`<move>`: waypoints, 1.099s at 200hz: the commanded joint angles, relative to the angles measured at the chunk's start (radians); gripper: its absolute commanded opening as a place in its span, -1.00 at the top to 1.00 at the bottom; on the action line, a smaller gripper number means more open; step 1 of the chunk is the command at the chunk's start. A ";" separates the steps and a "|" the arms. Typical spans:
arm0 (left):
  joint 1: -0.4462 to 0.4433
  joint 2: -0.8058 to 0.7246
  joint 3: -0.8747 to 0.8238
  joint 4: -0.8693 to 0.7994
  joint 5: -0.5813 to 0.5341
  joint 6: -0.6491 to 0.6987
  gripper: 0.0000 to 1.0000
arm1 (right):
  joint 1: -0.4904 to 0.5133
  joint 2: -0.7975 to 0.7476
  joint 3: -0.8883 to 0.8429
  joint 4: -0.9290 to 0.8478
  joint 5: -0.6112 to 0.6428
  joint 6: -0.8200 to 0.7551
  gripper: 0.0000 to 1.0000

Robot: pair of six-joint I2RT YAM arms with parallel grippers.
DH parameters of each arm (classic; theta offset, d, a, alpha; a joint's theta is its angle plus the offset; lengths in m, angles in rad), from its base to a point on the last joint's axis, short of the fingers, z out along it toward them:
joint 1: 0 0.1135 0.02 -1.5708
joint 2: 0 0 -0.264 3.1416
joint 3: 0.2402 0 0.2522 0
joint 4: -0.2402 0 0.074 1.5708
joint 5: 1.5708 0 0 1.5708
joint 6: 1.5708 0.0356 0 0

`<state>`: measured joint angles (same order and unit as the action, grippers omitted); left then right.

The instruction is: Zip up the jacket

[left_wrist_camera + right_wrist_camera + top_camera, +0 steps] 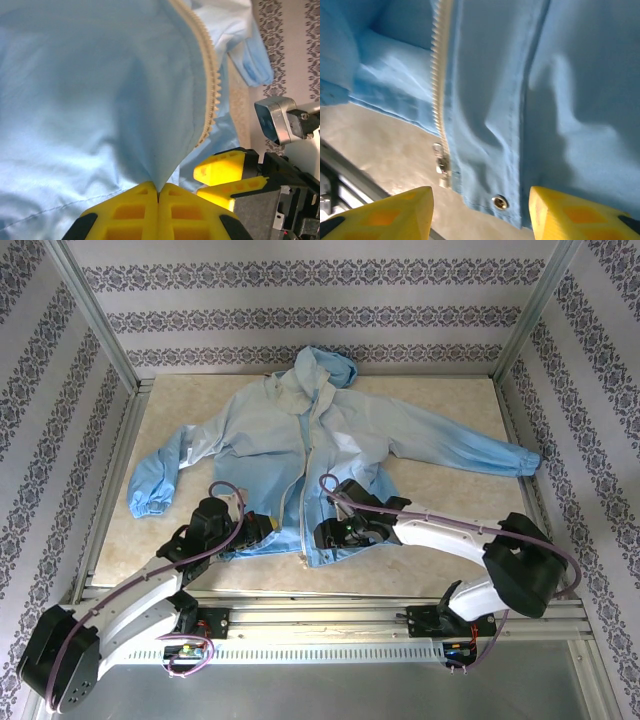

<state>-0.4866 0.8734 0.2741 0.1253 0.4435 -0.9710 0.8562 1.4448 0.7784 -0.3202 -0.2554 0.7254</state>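
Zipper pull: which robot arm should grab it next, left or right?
Right. The right jaws stand open with the zipper pull just ahead of them. The left jaws are shut, pinching the jacket fabric, so they look busy holding it.

Left end effector (158,192): yellow fingers cropped by the lower edge of the left wrist view. The fold of the jacket (90,100) nipped between its closed pads is hidden inside the grip. Cloth ahead of it and to its side is cut off at the top and left edges. Right end effector (480,195): both spread fingers cropped at the lower edge of a soft, blurred view. Metal zipper fitting (440,164) just ahead of one finger: blurred, but recognisable as the slider with its pull tab. In the top view, both end effectors cover the jacket's lower edge beneath them. The zipper (308,470) between them is too small to judge whether it is joined.
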 commanded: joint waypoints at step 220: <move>-0.054 0.431 0.002 0.248 0.060 -0.029 1.00 | 0.075 0.182 0.091 0.034 0.006 -0.111 0.05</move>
<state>-0.5247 1.2564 0.2657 0.2794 0.4969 -0.9779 0.9108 1.5810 0.8787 -0.2981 -0.2283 0.6018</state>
